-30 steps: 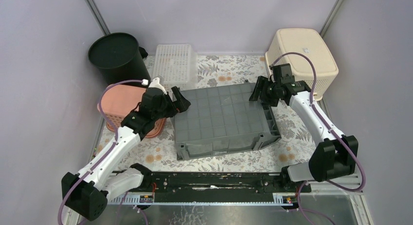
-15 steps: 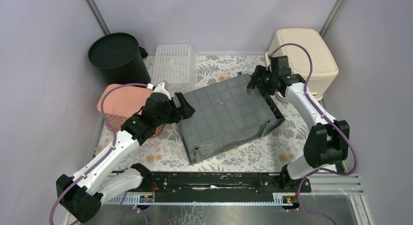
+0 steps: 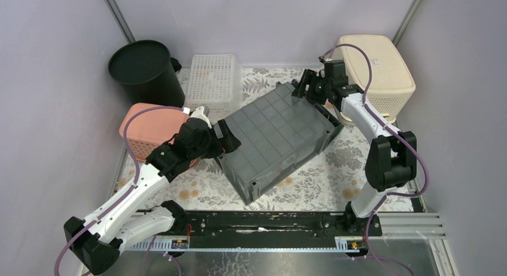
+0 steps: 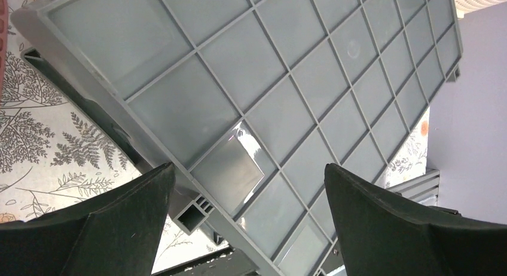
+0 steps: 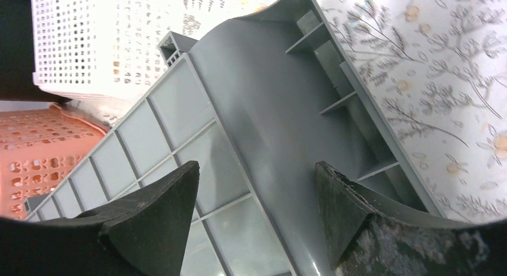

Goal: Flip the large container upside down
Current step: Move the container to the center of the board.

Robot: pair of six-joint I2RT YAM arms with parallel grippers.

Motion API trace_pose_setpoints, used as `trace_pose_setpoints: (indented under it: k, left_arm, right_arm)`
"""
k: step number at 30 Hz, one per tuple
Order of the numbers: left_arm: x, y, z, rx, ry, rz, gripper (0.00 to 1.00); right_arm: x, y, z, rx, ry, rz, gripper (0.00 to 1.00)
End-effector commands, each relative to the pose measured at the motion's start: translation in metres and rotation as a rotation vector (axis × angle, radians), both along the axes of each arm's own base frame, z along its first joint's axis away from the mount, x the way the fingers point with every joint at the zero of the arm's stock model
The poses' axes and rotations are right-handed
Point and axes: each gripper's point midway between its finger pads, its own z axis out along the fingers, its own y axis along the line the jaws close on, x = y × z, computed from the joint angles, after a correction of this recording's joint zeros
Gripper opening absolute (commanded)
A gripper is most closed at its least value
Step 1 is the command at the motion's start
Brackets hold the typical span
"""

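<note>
Starting at your left gripper (image 4: 248, 171): the fingers are standing wide apart and aren't pinching anything, with the large container (image 3: 278, 138) filling the gap beyond them. Its near left corner is sitting just past the tips. Your right gripper (image 5: 256, 164) is also spread, and its fingers are straddling the container's far corner edge, one over the gridded bottom and one over the side wall. I can't tell whether either pad is actually touching the plastic. Moving outward, the container is lying in the middle of the floral mat (image 3: 311, 186) with its gridded underside facing up at the overhead camera. It's turned diagonally, so one corner is pointing at the arm bases and the opposite one at the back wall. The left arm is coming in at its left corner and the right arm is reaching around to its far right corner. A white mesh basket (image 3: 212, 79) is sitting just behind the container's left side. A pink basket (image 3: 152, 129) is sitting to its left, under the left arm. The black bin (image 3: 143, 67) is standing further off to its far left. A cream basket (image 3: 373, 67) is sitting off its far right corner, behind the right gripper.
</note>
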Motion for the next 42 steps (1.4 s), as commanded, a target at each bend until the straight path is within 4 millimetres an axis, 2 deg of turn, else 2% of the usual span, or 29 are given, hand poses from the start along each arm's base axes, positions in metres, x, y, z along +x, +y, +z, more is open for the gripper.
trace_pose_setpoints:
  k: [1,7,13,16,20,24,26,28,31,36,39,42]
  left_arm:
    - [-0.013,-0.056,0.030,-0.212,0.008,-0.168,1.00]
    - [-0.017,-0.063,0.030,-0.212,0.014,-0.178,1.00]
    - [-0.026,-0.082,0.035,-0.210,0.020,-0.233,1.00]
    - [-0.031,-0.088,0.036,-0.203,0.020,-0.250,1.00]
    - [-0.035,-0.083,0.038,-0.198,0.014,-0.236,1.00]
    - [-0.038,-0.076,0.042,-0.193,0.009,-0.225,1.00]
    - [-0.038,-0.074,0.046,-0.190,0.002,-0.223,1.00]
    - [-0.038,-0.073,0.052,-0.187,-0.011,-0.224,1.00]
    - [-0.036,-0.073,0.067,-0.183,-0.039,-0.236,1.00]
    - [-0.022,-0.067,0.086,-0.105,-0.103,-0.222,1.00]
    - [-0.002,-0.054,0.090,-0.028,-0.126,-0.180,1.00]
    - [0.030,-0.027,0.088,-0.006,-0.121,-0.106,1.00]
  right_arm:
    - [-0.080,0.121,0.049,0.333,0.133,0.456,0.76]
    - [-0.065,0.132,0.065,0.357,0.111,0.496,0.77]
    - [-0.056,0.149,0.075,0.420,0.116,0.554,0.77]
    - [-0.052,0.147,0.083,0.394,0.082,0.546,0.79]
    - [-0.049,0.129,0.094,0.293,0.032,0.489,0.82]
    - [-0.053,0.094,0.112,0.238,-0.027,0.375,0.83]
    - [-0.065,0.075,0.135,0.228,-0.130,0.315,0.85]
    - [-0.079,0.052,0.144,0.187,-0.183,0.247,0.87]
    - [-0.095,0.023,0.138,0.137,-0.172,0.162,0.87]
    - [-0.118,-0.022,0.098,0.089,-0.062,-0.020,0.88]
    - [-0.130,-0.035,0.070,0.113,0.003,-0.079,0.88]
    - [-0.138,-0.041,0.048,0.151,0.050,-0.114,0.86]
